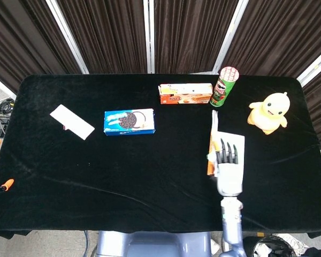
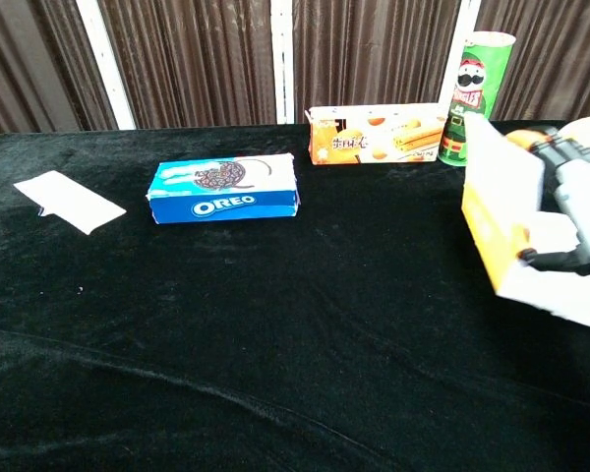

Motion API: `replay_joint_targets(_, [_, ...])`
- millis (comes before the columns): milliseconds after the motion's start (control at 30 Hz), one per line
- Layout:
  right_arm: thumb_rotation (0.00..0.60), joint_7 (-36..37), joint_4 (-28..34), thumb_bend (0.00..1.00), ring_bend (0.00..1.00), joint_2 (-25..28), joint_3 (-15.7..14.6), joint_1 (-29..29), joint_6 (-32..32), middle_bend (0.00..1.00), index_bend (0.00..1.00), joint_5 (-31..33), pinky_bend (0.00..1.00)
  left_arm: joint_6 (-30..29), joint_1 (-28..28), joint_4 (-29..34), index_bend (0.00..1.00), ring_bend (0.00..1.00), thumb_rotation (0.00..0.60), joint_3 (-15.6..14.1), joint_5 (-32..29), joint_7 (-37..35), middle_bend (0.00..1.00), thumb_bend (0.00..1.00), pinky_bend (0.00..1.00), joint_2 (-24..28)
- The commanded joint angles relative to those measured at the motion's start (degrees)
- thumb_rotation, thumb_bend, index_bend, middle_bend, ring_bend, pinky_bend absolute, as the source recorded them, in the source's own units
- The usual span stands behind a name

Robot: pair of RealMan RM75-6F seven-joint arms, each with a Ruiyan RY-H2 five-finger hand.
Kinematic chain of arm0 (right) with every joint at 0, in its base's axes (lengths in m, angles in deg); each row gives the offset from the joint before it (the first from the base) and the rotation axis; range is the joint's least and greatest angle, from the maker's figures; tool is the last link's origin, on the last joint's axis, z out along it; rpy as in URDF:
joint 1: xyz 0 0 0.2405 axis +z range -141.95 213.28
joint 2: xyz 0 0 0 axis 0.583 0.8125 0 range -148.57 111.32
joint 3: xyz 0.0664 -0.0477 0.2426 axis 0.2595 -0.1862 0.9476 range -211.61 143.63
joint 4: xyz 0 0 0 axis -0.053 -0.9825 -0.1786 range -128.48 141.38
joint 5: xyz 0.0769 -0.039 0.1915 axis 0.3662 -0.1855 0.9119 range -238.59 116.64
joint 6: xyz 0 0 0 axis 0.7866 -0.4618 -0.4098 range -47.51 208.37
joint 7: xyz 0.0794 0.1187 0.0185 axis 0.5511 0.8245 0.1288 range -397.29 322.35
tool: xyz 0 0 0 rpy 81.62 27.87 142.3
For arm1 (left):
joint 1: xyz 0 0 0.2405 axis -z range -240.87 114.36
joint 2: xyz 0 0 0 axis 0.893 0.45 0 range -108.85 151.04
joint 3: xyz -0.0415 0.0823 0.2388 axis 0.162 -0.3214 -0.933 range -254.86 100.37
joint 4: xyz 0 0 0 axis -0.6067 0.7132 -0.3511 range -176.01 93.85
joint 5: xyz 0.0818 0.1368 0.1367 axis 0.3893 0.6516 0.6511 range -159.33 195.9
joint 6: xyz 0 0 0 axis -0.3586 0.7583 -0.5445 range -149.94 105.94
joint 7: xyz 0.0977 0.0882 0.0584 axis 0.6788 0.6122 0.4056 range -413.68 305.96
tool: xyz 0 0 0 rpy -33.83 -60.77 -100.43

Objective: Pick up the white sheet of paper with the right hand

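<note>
A black, velvety cloth with soft creases covers the tabletop (image 1: 96,176), and dark pleated curtains hang behind it between pale vertical strips. On the cloth lie flat, hard-edged cardboard shapes: a glossy blue Oreo box (image 1: 129,122) lying on its broad face, and behind it a long orange biscuit box (image 1: 185,93) near the far edge. Just beside the orange box stands a green cylindrical Pringles can (image 1: 224,87), upright, its printed face turned to the chest camera. Well to the right sits a rounded, soft-looking yellow duck toy (image 1: 269,112). Far to the left a small white card (image 1: 71,121) lies flat at an angle, apart from everything else. The white sheet of paper (image 1: 216,135) is off the cloth, lifted above the right part of the tabletop in front of the can; it stands nearly on edge in the head view, thin and matte, bent so that one corner rises toward the can while the lower part drapes behind the fingers. In the chest view it shows as a broad pale plane curving at the right border. The right robot hand (image 1: 228,165), grey plastic with dark fingers and an orange-tipped thumb, grasps the sheet between thumb and fingers. The left robot hand appears only at the left edge of the head view.
</note>
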Motion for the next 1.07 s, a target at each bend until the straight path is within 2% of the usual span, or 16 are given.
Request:
replay_joint_targets(33, [0.600, 1.27, 3.28, 0.41, 0.00, 3.99, 1.02, -2.20, -2.34, 0.00, 0.00, 0.46, 0.00, 0.03, 0.14, 0.22, 0.00, 0.00, 0.600, -0.08, 0.33, 0.41, 0.00, 0.19, 0.00, -0.07])
replay_joint_targets(200, [0.600, 2.53, 6.51, 0.39, 0.00, 8.14, -0.12, -4.27, -3.41, 0.00, 0.00, -0.17, 0.00, 0.16, 0.40, 0.60, 0.00, 0.00, 0.600, -0.34, 0.78, 1.90, 0.00, 0.19, 0.00, -0.46])
replay_joint_targets(500, [0.600, 4.09, 10.02, 0.29, 0.00, 12.89, -0.94, -6.32, -3.25, 0.00, 0.00, 0.02, 0.00, 0.78, 1.42, 0.70, 0.00, 0.00, 0.600, -0.37, 1.98, 2.74, 0.00, 0.19, 0.00, -0.94])
replay_joint_targets(567, [0.600, 4.94, 11.83, 0.26, 0.00, 15.90, -1.85, -6.53, -2.18, 0.00, 0.00, -0.76, 0.00, 1.36, 1.91, 0.36, 0.00, 0.00, 0.600, -0.59, 2.61, 2.99, 0.00, 0.19, 0.00, -1.16])
replay_joint_targets(733, [0.600, 6.97, 17.64, 0.18, 0.00, 28.22, -5.26, -7.02, 1.69, 0.00, 0.00, -3.65, 0.00, 1.95, 2.99, -1.19, 0.00, 0.00, 0.600, -1.24, 5.03, 3.70, 0.00, 0.19, 0.00, -2.39])
replay_joint_targets(867, [0.600, 8.28, 19.94, 0.16, 0.00, 36.65, -7.09, -7.74, 2.92, 0.00, 0.00, -5.43, 0.00, 1.55, 3.37, -2.21, 0.00, 0.00, 0.600, -1.88, 6.62, 6.53, 0.00, 0.19, 0.00, -4.14])
replay_joint_targets(1067, [0.600, 12.40, 21.43, 0.16, 0.00, 41.61, -7.81, -8.89, 3.72, 0.00, 0.00, -4.77, 0.00, 1.02, 3.28, -2.53, 0.00, 0.00, 0.600, -2.50, 7.32, 8.74, 0.00, 0.18, 0.00, -5.81])
